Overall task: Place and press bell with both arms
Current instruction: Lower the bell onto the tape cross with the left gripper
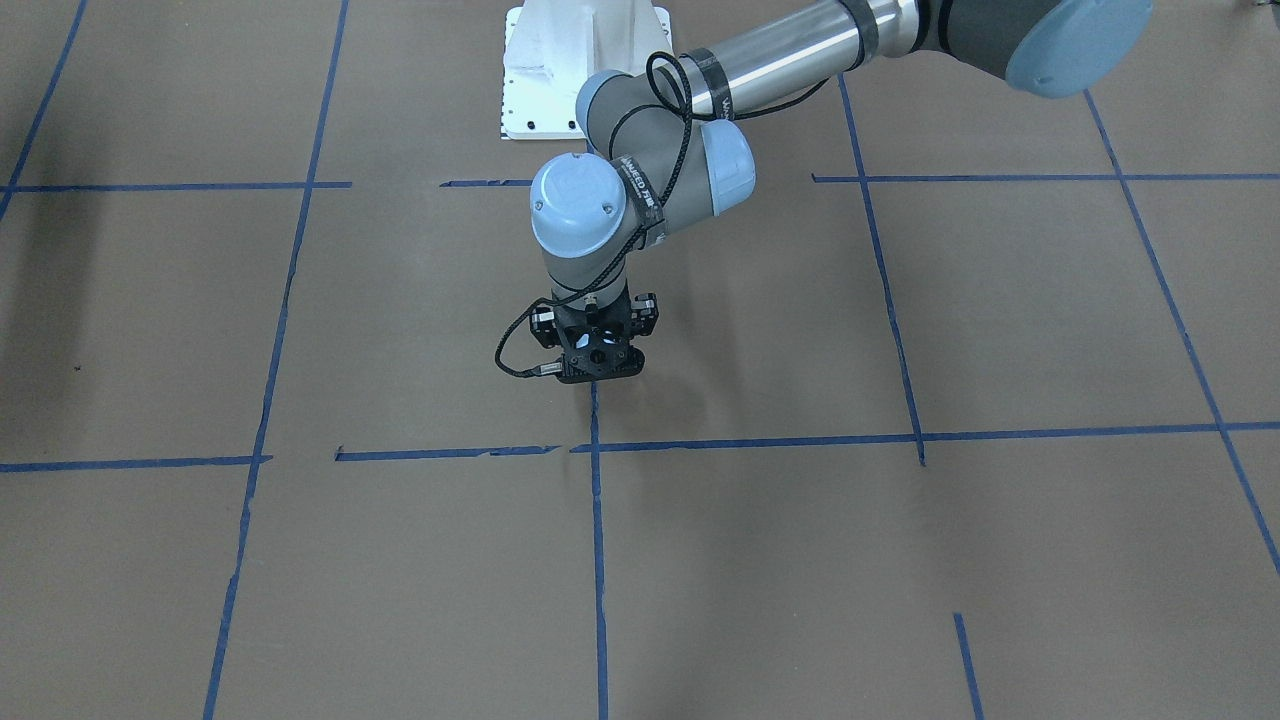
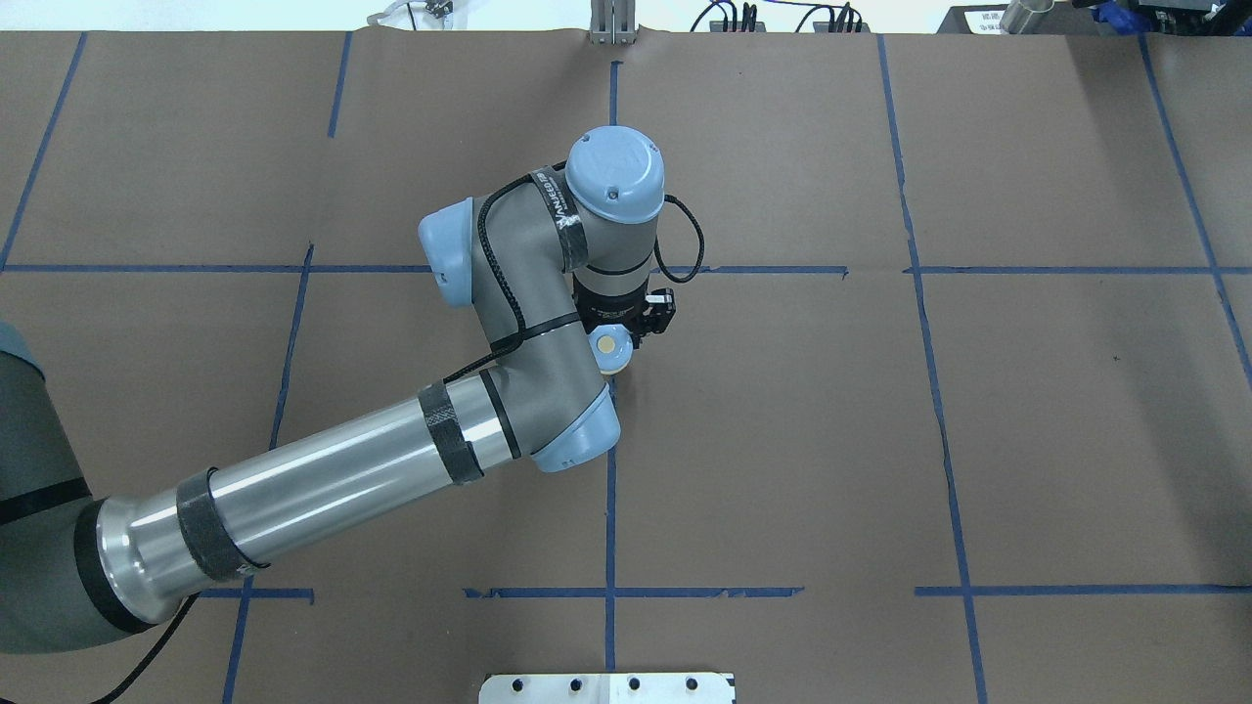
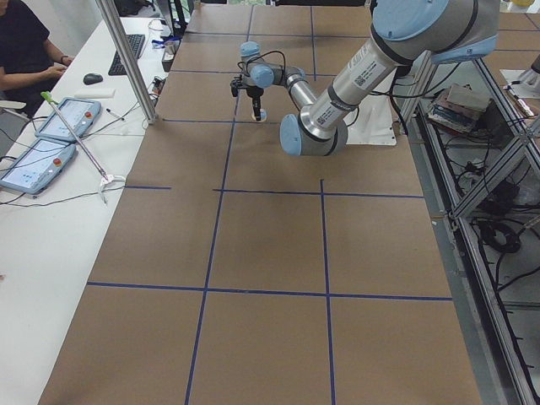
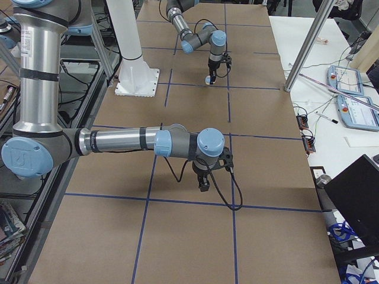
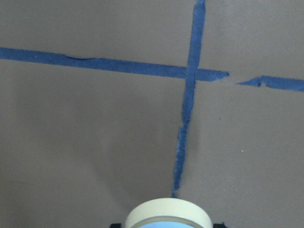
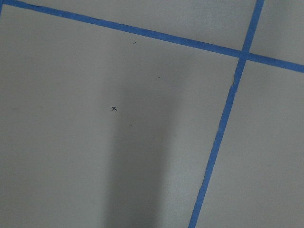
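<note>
The small light-blue bell (image 2: 608,347) with its cream button sits between the fingers of my left gripper (image 2: 616,354), near a blue tape crossing at mid-table. In the left wrist view its cream base ring (image 5: 168,216) fills the bottom edge, with a black fingertip on either side. The left gripper (image 1: 597,368) points straight down, close to the brown paper, and hides the bell in the front-facing view. My right gripper (image 4: 203,184) shows only in the exterior right view, pointing down over the paper, far from the bell. I cannot tell whether it is open or shut.
The white bolted pedestal (image 1: 560,70) stands at the robot's side of the table (image 2: 606,687). Blue tape lines (image 1: 596,560) grid the brown paper. A side table with tablets (image 3: 51,135) and a metal post (image 3: 126,59) lie beyond the far edge.
</note>
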Robot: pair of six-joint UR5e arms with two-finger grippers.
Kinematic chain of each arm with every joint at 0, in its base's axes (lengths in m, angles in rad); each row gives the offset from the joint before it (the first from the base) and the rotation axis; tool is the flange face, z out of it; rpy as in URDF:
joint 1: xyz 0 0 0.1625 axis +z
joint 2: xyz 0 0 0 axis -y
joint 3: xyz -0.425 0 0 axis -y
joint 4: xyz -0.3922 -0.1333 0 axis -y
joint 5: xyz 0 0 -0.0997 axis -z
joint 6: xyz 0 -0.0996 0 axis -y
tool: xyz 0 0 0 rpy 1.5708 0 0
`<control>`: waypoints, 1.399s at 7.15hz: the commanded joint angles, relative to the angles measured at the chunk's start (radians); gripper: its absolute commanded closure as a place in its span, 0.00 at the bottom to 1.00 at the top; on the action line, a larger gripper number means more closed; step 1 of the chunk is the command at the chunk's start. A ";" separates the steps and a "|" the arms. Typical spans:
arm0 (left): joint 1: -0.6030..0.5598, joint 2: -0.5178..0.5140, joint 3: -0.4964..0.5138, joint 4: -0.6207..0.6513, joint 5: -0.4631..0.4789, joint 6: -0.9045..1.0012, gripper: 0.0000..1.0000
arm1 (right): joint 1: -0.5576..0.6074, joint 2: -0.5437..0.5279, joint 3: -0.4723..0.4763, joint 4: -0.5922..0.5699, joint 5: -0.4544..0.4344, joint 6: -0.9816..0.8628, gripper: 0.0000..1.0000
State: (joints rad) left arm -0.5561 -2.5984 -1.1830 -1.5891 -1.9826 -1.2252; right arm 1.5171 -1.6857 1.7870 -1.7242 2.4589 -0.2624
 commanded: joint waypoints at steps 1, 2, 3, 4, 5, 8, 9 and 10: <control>0.001 -0.005 0.016 -0.002 0.004 0.004 0.88 | 0.000 0.000 0.002 0.000 0.000 0.002 0.00; 0.002 -0.005 0.023 -0.002 0.005 0.004 0.80 | 0.000 0.000 0.002 0.000 0.000 0.002 0.00; 0.002 -0.006 0.029 -0.026 0.014 0.004 0.73 | 0.000 0.000 0.002 0.000 0.000 0.002 0.00; 0.002 -0.012 0.046 -0.040 0.018 0.003 0.71 | 0.000 0.000 0.002 0.000 0.000 0.002 0.00; 0.002 -0.017 0.052 -0.060 0.018 0.003 0.69 | 0.000 0.000 0.002 0.000 0.000 0.002 0.00; 0.018 -0.019 0.065 -0.063 0.050 0.006 0.19 | 0.000 0.000 0.002 0.000 0.000 0.002 0.00; 0.022 -0.019 0.063 -0.063 0.076 0.006 0.06 | 0.000 0.000 0.002 0.000 0.000 0.002 0.00; 0.021 -0.020 0.054 -0.064 0.076 0.004 0.00 | 0.000 0.000 0.002 0.000 0.000 0.002 0.00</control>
State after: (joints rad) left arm -0.5372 -2.6173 -1.1217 -1.6523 -1.9194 -1.2201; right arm 1.5171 -1.6858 1.7886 -1.7242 2.4589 -0.2608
